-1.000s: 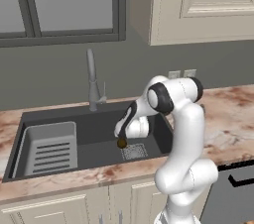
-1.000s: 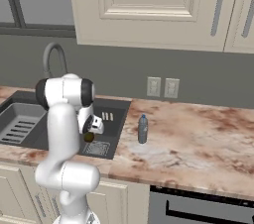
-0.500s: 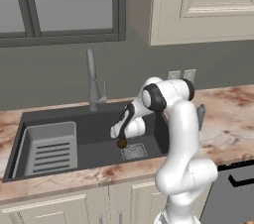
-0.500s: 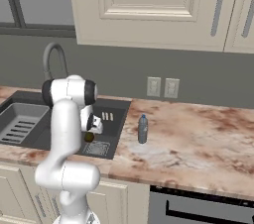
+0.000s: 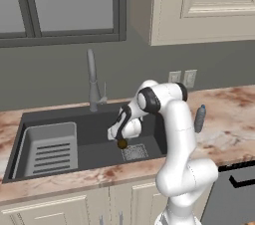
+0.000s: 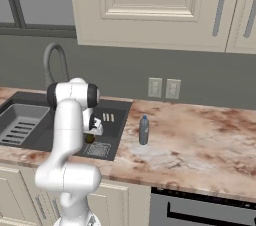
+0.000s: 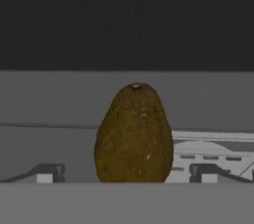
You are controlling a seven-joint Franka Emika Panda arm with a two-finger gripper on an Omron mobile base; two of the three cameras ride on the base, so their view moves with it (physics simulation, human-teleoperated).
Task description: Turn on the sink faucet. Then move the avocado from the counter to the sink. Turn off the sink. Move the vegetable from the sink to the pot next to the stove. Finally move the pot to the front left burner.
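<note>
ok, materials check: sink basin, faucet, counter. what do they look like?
Sink: dark grey, matte, no glare; composite or coated metal, hard to say which.
Sink faucet: grey with a dull sheen along the slim spout; looks like brushed metal.
Counter: pinkish-brown and cream veined pattern, smooth; reads as polished marble-type stone, possibly a laminate imitation.

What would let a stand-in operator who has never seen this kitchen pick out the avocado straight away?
Start at the wide dark grey sink set in the marbled counter below the window. On the sink floor, just left of the square drain grate and under the robot's hand, sits the avocado. It is the one small, rounded, brownish-olive thing in the grey basin, unlike the slotted tray at the left.
</note>
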